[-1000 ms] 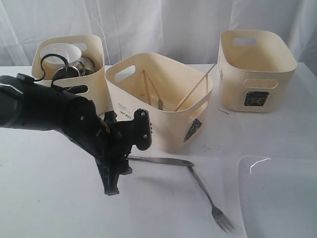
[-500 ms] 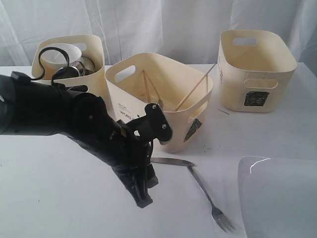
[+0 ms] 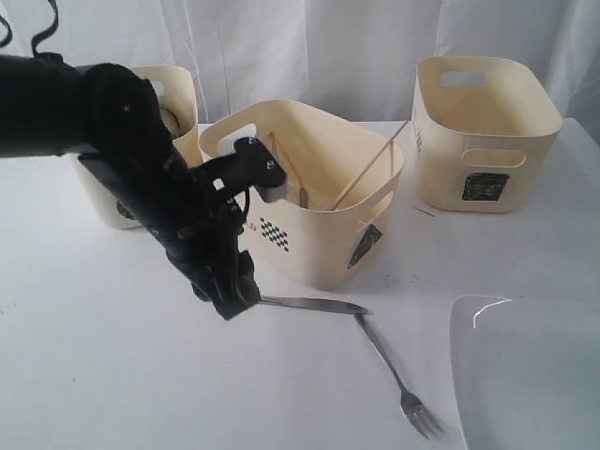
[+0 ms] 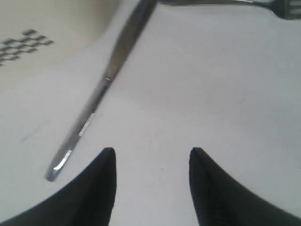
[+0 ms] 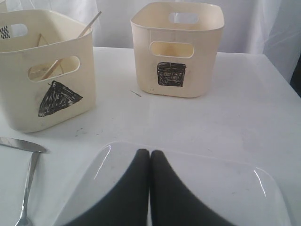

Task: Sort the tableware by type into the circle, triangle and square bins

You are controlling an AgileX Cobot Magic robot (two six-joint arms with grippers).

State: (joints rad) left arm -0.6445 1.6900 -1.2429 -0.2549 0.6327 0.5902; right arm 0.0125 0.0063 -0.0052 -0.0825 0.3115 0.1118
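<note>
A steel knife (image 3: 314,304) (image 4: 106,82) lies on the white table in front of the triangle bin (image 3: 314,202) (image 5: 47,70), with a steel fork (image 3: 394,370) (image 5: 27,188) beside its blade tip. My left gripper (image 3: 234,305) (image 4: 152,153) hovers low at the knife's handle end, open and empty, and the handle lies just outside one finger. Wooden chopsticks (image 3: 370,169) (image 5: 89,23) lean inside the triangle bin. The square bin (image 3: 483,131) (image 5: 176,47) stands at the back right. My right gripper (image 5: 149,154) is shut above the large white plate (image 3: 525,375) (image 5: 235,188).
A third cream bin (image 3: 183,103) at the back left is mostly hidden behind my left arm, and its mark shows only in part. White curtains hang behind the table. A small sliver (image 3: 422,211) lies near the square bin.
My left arm has swung up. Its gripper has moved from the open table in front to the knife's handle end. The right gripper has stayed put.
</note>
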